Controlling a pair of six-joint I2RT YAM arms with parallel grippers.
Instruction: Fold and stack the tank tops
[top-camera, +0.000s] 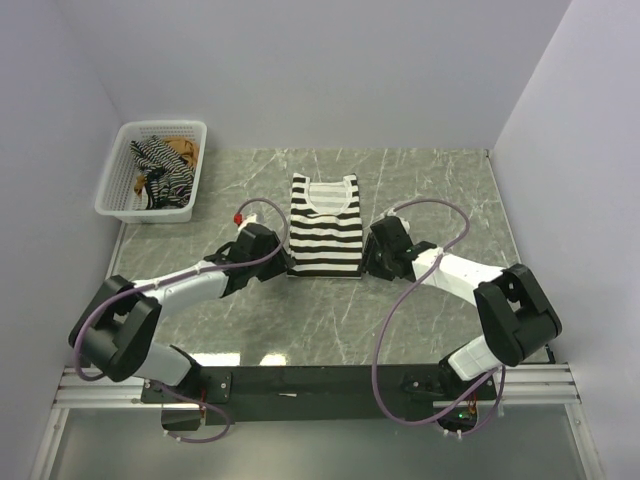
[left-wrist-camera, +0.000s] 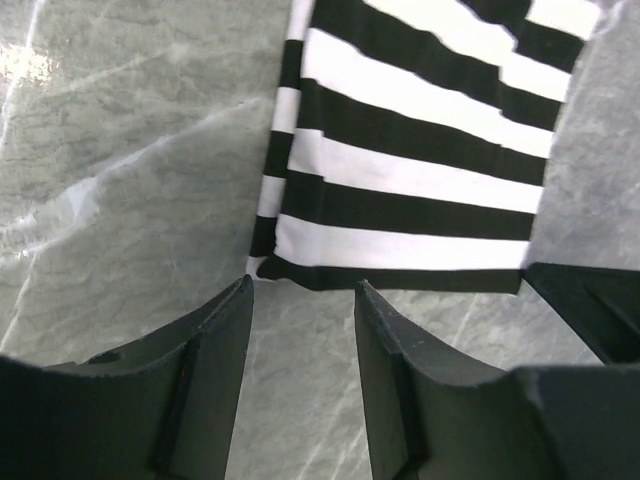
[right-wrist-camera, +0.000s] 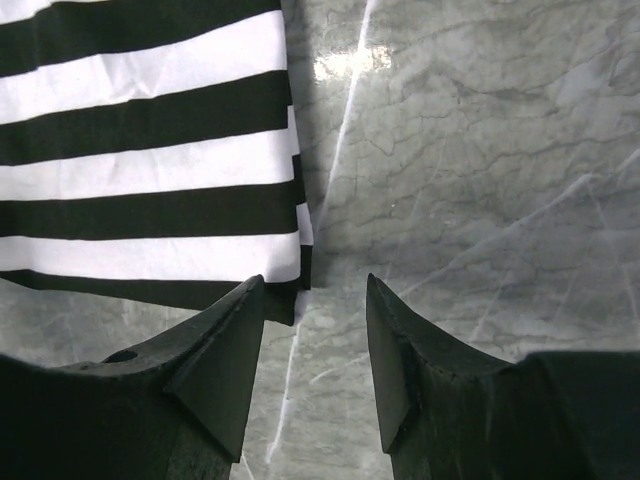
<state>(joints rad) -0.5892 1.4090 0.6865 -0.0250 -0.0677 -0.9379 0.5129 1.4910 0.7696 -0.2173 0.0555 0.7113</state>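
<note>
The black-and-white striped tank top (top-camera: 325, 225) lies folded flat at the middle of the marble table, neckline toward the far side. My left gripper (top-camera: 286, 258) sits at its near left corner, open, with only bare table between the fingers (left-wrist-camera: 305, 290); the folded hem (left-wrist-camera: 400, 275) lies just beyond the fingertips. My right gripper (top-camera: 368, 256) is at the near right corner, also open and empty (right-wrist-camera: 312, 290), the top's corner (right-wrist-camera: 285, 300) beside its left finger. A thin dark striped tank top (top-camera: 158, 168) and a tan-brown one (top-camera: 184, 148) lie bunched in the basket.
The white mesh basket (top-camera: 145, 213) stands at the far left against the wall. Walls close the table on the left, back and right. Purple cables (top-camera: 440, 205) loop off both arms. The right gripper's dark finger (left-wrist-camera: 590, 310) shows at the left wrist view's right edge.
</note>
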